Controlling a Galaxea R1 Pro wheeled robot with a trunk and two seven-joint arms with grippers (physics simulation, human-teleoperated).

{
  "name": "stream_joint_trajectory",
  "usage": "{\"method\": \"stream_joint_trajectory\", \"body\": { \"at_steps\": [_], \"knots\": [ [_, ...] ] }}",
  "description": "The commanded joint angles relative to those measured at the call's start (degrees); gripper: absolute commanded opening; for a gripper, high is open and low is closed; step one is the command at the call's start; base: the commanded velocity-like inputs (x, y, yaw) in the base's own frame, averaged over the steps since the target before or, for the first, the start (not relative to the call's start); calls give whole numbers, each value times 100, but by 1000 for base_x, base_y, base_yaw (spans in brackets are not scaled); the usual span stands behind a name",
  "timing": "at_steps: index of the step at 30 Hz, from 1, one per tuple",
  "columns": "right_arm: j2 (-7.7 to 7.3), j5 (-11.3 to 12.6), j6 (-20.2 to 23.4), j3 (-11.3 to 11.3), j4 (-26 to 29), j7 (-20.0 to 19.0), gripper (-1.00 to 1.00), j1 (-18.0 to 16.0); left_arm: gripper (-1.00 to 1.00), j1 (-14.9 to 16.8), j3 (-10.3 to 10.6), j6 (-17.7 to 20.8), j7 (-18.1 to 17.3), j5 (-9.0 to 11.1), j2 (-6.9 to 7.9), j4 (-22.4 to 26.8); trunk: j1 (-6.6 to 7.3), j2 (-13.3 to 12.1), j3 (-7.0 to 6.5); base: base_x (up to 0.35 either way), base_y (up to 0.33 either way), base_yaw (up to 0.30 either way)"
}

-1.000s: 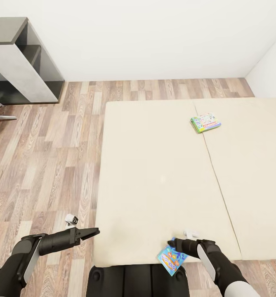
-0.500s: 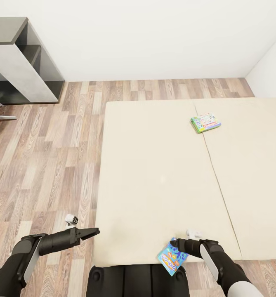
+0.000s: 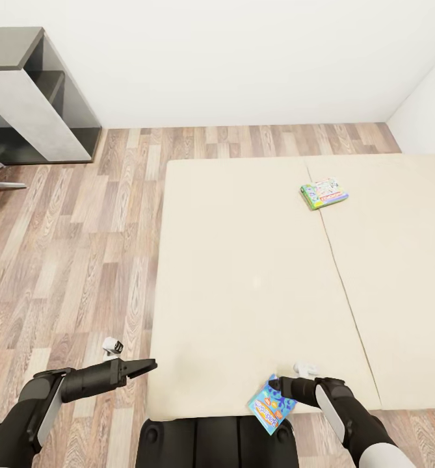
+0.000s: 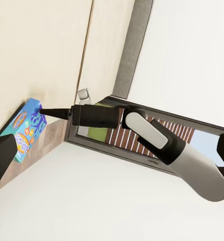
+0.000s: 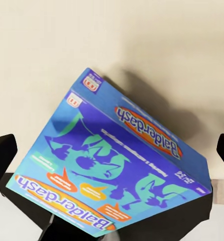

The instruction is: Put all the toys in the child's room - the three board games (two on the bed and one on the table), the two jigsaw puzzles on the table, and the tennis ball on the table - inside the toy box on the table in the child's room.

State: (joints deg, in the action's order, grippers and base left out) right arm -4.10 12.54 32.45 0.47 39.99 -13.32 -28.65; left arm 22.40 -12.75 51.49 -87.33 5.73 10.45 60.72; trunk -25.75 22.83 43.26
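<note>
The right gripper's (image 3: 283, 385) jaws stood spread, gripping nothing, around the light blue Balderdash board game (image 5: 112, 170), which overhung the bed's (image 3: 243, 273) near edge between them, seemingly light, stiff and slick, best pinched across its thin sides.

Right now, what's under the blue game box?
The blue game box overhangs the bed edge: mattress under its far part, the robot's dark base below the near part. The contact patch is hidden.

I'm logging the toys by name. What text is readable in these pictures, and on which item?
"Balderdash": twice on the blue board game, on its side and its cover, near the right gripper.
Small logos and speech bubbles on it: too small to read.
Green-edged board game on the bed: print too small.
</note>
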Motion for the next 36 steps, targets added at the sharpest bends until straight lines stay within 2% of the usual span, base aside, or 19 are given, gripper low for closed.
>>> {"method": "stream_joint_trajectory", "body": {
  "at_steps": [1, 9, 23, 28, 36],
  "knots": [
    [-3, 20, 32, 3, 7, -10, 100, -1, 100, 1, 0, 61, -20, -1, 1, 2, -3, 8, 6, 0, 0, 0],
    [-6, 22, 81, -6, 5, -35, 100, -4, 100, 1, 0, 62, -20, -2, 1, 2, -3, 8, 6, 0, 0, 0],
    [-177, 29, 182, -62, -82, -9, 100, -8, 100, 1, 0, 61, -20, -2, 1, 2, -3, 8, 6, 0, 0, 0],
    [-240, 29, 352, -127, -102, 4, 100, -9, 100, 1, 0, 63, -20, -2, 8, 2, -3, 8, 6, 0, 0, 0],
    [-256, 29, 609, -168, -105, 17, 100, -9, 100, 1, 0, 63, -20, -2, 10, 2, -3, 8, 6, 0, 0, 0]
  ]
}}
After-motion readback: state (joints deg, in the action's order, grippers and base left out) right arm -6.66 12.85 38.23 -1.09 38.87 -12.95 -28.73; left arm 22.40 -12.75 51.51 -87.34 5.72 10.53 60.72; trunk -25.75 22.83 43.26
